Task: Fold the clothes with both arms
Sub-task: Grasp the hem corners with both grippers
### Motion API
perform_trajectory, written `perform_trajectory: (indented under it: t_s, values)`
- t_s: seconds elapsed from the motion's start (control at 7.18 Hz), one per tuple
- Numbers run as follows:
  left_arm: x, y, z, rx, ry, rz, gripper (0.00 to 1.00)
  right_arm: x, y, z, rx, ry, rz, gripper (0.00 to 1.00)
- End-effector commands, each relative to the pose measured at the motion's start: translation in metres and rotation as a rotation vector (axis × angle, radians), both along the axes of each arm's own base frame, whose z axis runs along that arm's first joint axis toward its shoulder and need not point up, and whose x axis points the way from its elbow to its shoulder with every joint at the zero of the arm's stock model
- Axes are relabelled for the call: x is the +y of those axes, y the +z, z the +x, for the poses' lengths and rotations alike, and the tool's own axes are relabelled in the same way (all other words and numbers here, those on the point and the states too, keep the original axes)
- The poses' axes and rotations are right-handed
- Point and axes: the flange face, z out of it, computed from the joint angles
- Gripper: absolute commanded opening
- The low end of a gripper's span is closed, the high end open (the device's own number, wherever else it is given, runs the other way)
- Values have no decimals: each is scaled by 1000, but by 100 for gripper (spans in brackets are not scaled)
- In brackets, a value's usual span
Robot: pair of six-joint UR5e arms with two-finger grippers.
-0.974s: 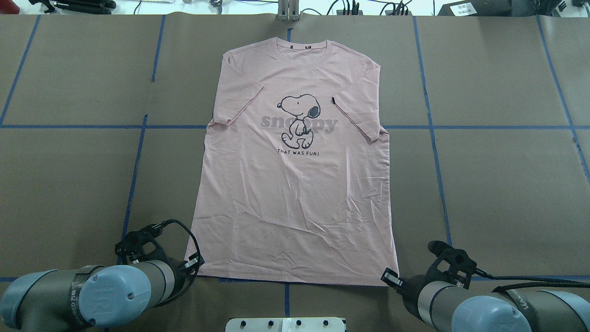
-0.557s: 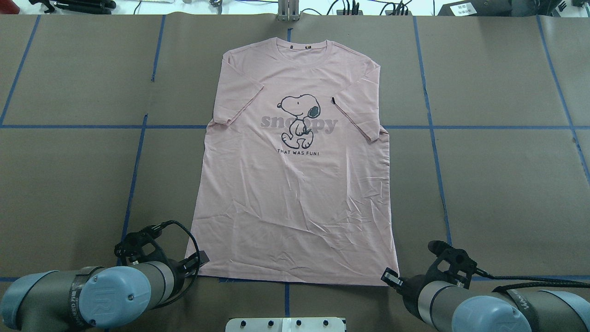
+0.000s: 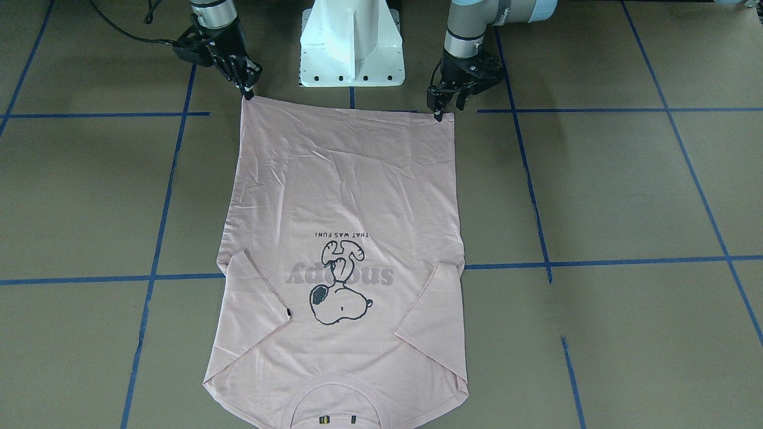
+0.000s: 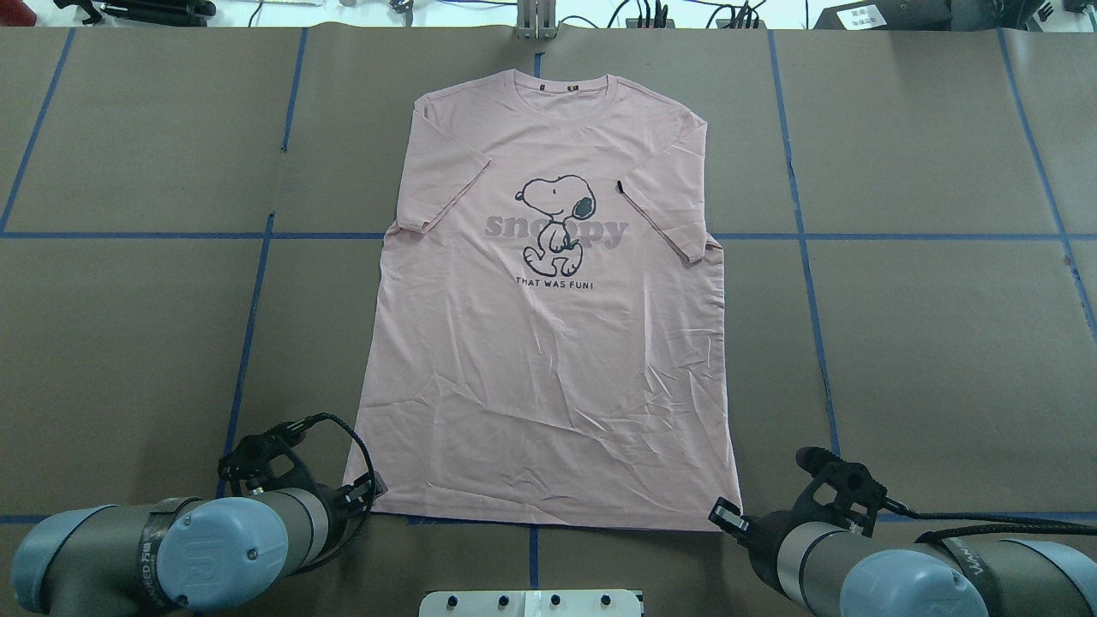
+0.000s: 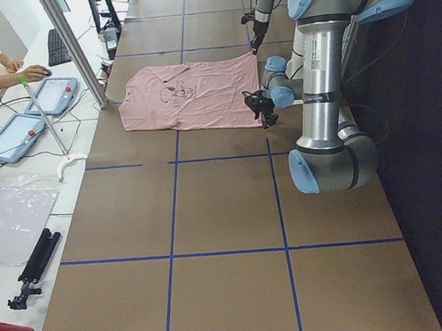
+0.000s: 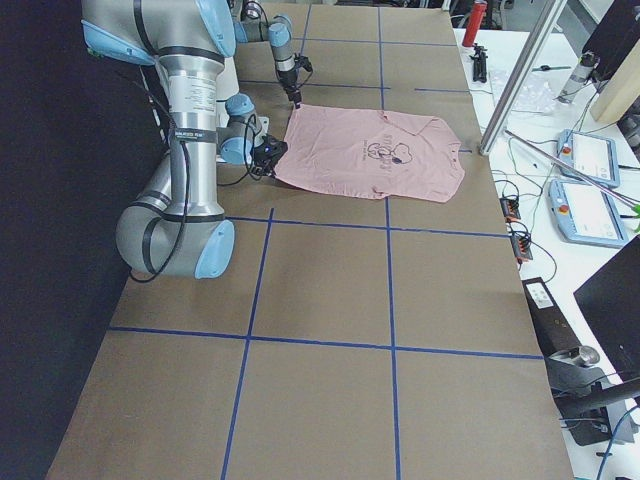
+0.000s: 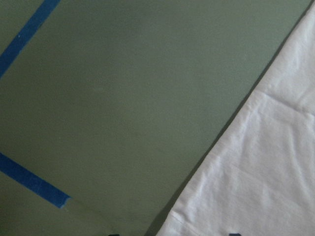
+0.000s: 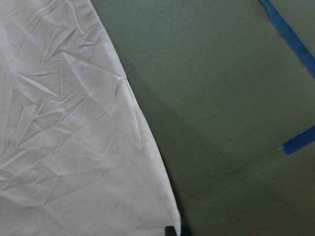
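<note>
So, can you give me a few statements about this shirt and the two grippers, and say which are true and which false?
1. The pink T-shirt lies spread out with its cartoon-dog print facing up. True.
2. Its collar is the end nearest the robot. False: the hem is nearest; the collar is at the far end.
3. The left gripper and the right gripper each sit at a hem corner. True.
4. The shirt is folded in half. False: its full length lies open; only the sleeves are turned in.
5. Blue tape lines mark the table covering. True.
</note>
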Motion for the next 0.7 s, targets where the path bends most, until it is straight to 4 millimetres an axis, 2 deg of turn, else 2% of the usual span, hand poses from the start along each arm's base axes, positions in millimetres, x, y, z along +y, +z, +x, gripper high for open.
perform_trajectory:
  t_s: [0.0,0.28,0.56]
  values:
    - [-1,-3,-2,3,6,8,0,0,1,0,1,1,-1,0]
    - [-4,-1,-2,-2,6,14,0,0,1,1,3,1,-1,0]
    - [-5,-12,-2,20,7,13,0,0,2,1,4,0,-2,0]
